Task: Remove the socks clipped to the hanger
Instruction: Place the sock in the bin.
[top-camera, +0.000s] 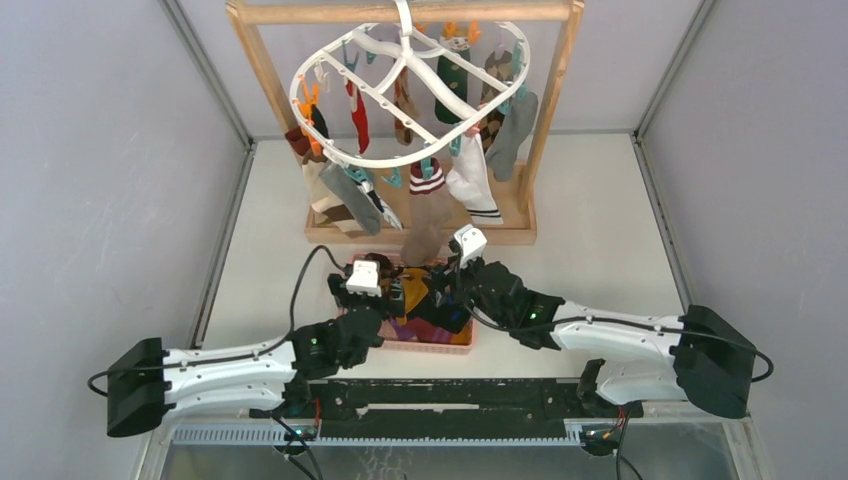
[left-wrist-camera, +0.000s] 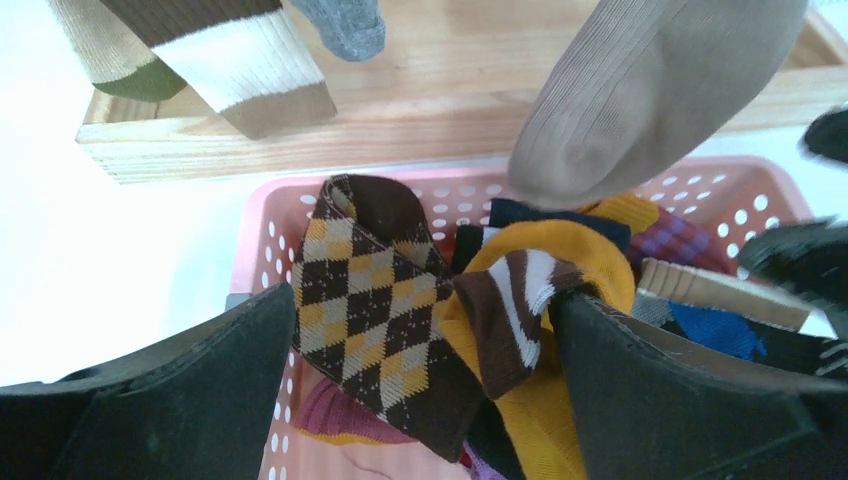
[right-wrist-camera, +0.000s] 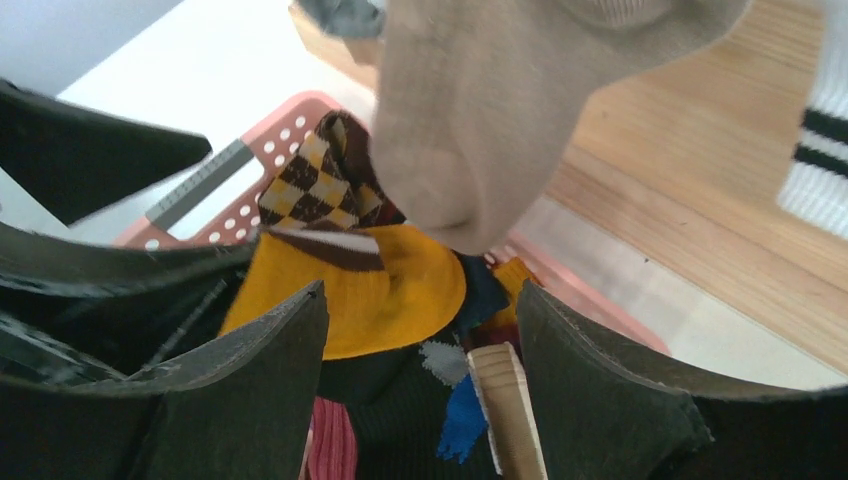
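The white oval hanger (top-camera: 400, 100) hangs from a wooden stand, with several socks clipped around its ring. A long beige sock (top-camera: 425, 232) hangs from the front edge, its toe just above the pink basket (top-camera: 440, 346). It shows in the left wrist view (left-wrist-camera: 640, 90) and the right wrist view (right-wrist-camera: 480, 120). My left gripper (top-camera: 388, 292) is open over the basket, above an argyle sock (left-wrist-camera: 380, 300) and a mustard sock (left-wrist-camera: 580, 250). My right gripper (top-camera: 447, 275) is open beside it, above the mustard sock (right-wrist-camera: 390, 290) and dark socks.
The wooden stand's base (top-camera: 420, 236) lies just behind the basket, and also shows in the left wrist view (left-wrist-camera: 420, 110). Its uprights (top-camera: 555, 90) rise on either side of the hanger. Grey walls enclose the white table on the left, right and back.
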